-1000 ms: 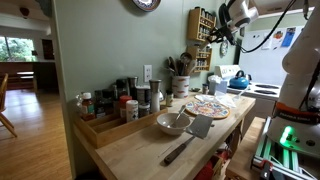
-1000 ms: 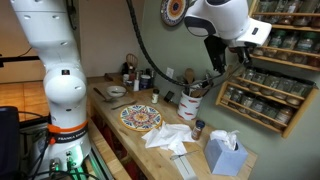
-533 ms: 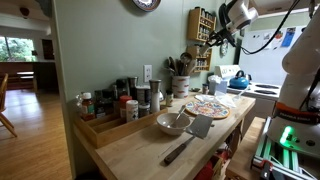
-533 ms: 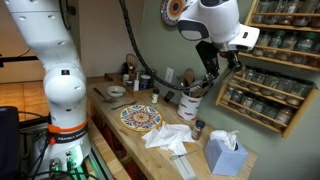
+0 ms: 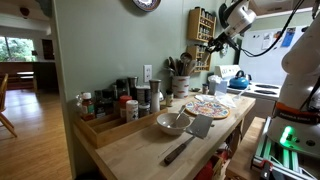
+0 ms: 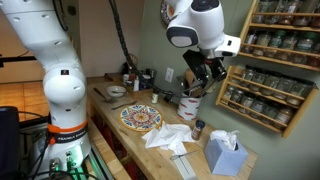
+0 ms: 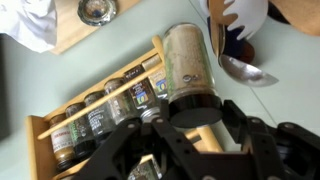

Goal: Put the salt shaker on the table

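"Change since a second before?"

"The gripper (image 6: 196,78) had swung left, away from the wall spice rack (image 6: 272,92) it had been up against. It now hung lower, just above the utensil crock (image 6: 188,103)."

"And the salt shaker, how did it look?"

"In the wrist view the salt shaker (image 7: 188,62) was a clear round jar with a pale, speckled grey-green wrap. It had a dark band at the end nearest the gripper (image 7: 188,118). The fingers (image 7: 240,128) were clamped on that dark end from both sides."

"Where was it?"

"It was in the air, clear of the rack and above the table (image 6: 108,112) near the wall, not touching the wood. In an exterior view it was too small to pick out inside the gripper (image 5: 213,40)."

"Which way did it point?"

"Its long axis ran straight out from the gripper, in line with the fingers. In the wrist view that was nearly straight up the picture, with the free end toward the top edge. The rack (image 7: 100,112) lay behind it and to the left. I could not tell from the exterior views whether the jar stood upright or tilted against the table."
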